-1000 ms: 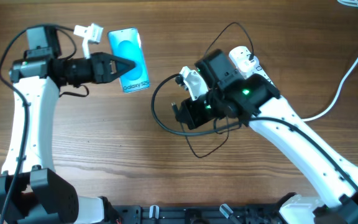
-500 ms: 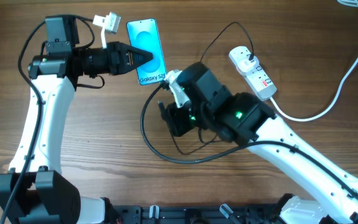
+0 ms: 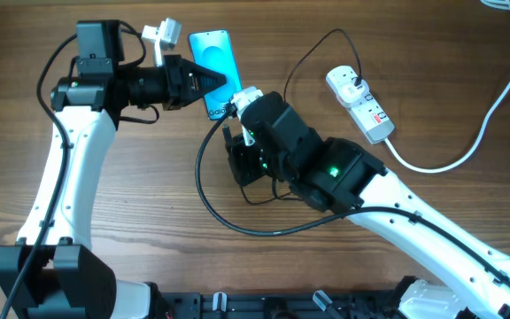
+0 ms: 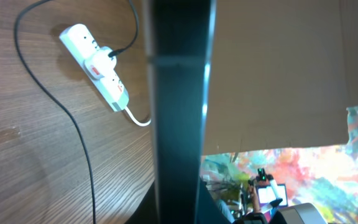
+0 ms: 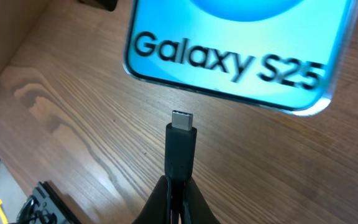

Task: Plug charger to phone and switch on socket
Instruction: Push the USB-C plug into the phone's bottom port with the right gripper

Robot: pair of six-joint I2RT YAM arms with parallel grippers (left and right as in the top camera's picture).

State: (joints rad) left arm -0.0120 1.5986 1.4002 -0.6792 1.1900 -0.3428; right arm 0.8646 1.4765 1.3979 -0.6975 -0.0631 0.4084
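The phone (image 3: 214,55) has a cyan screen with "Galaxy S25" text. My left gripper (image 3: 209,81) is shut on it and holds it off the table, edge-on in the left wrist view (image 4: 178,106). My right gripper (image 5: 178,186) is shut on the charger's black connector (image 5: 180,146), whose metal tip sits just below the phone's bottom edge (image 5: 241,50), a small gap apart. The black cable (image 3: 204,186) loops on the table to the white socket (image 3: 361,104), also in the left wrist view (image 4: 96,63).
The socket's thick white cord (image 3: 467,151) runs off to the upper right. The black cable (image 4: 73,124) lies across the wood table between the arms. A cardboard wall (image 4: 278,68) stands behind the table.
My right gripper has carried the connector up and left to the phone's bottom edge. My left gripper has shifted slightly right with the phone, which is now partly hidden by the right wrist.
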